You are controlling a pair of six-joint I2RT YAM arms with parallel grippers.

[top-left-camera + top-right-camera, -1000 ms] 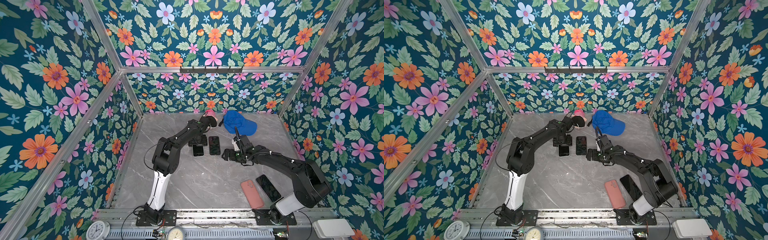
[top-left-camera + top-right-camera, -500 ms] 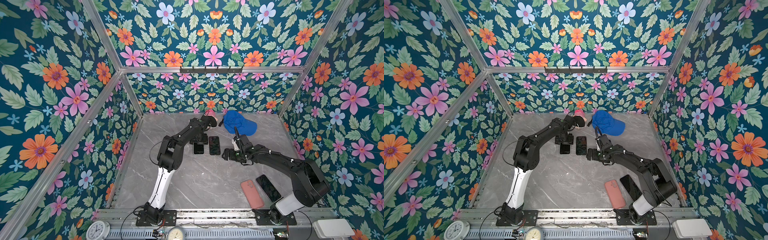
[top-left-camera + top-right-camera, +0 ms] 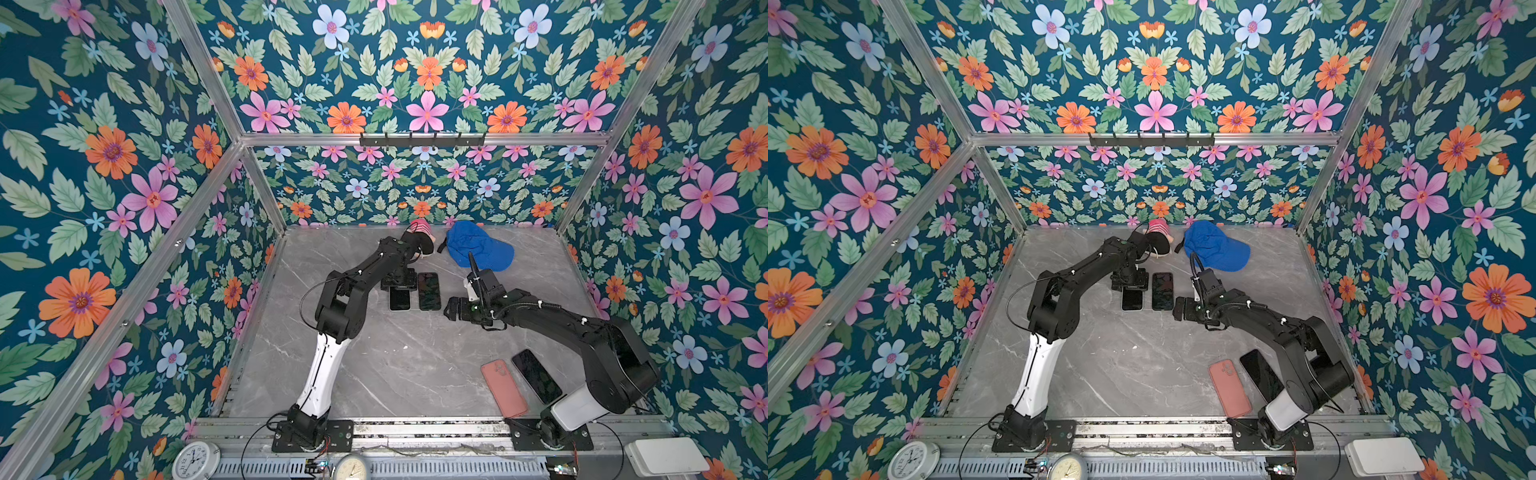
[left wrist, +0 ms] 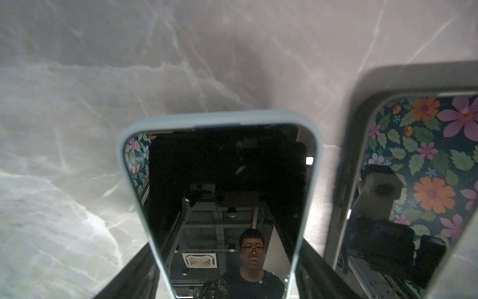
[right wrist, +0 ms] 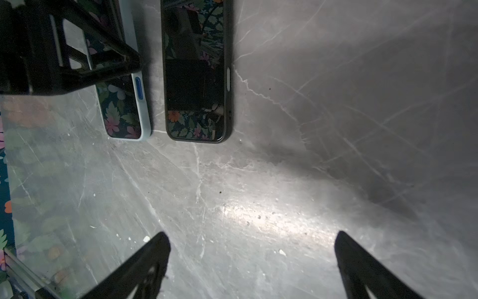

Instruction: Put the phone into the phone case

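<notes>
Overall: grey marble table [image 3: 374,365], flat, pale veins, dull sheen.

Blue cap [image 3: 478,247], soft crumpled cloth, lies near the back wall.

In a top view the left gripper [image 3: 399,286] sits low over the back-wall end of the phone [image 3: 400,300] and hides that end. The right gripper [image 3: 452,309] hovers to the right, near the phone but apart from it, over bare stone.

Only the left wrist view shows the fit. The phone is seated in a pale blue case [image 4: 219,117] with a smooth rim and rounded corners, and its glossy black screen mirrors the room. Black fingers [image 4: 134,277] flank both long edges, close against the case. Whether they press it I cannot tell.

Only the right wrist view shows the right jaws spread wide with nothing between them. It also shows a blue side button [image 5: 139,88] on the pale case.

A second phone [image 3: 429,291] in a dark case lies just beside the first and parallel to it, not touching.

At the front right, a matte pink case [image 3: 503,388] and a bare black phone [image 3: 536,376] lie side by side, well apart from both grippers.
</notes>
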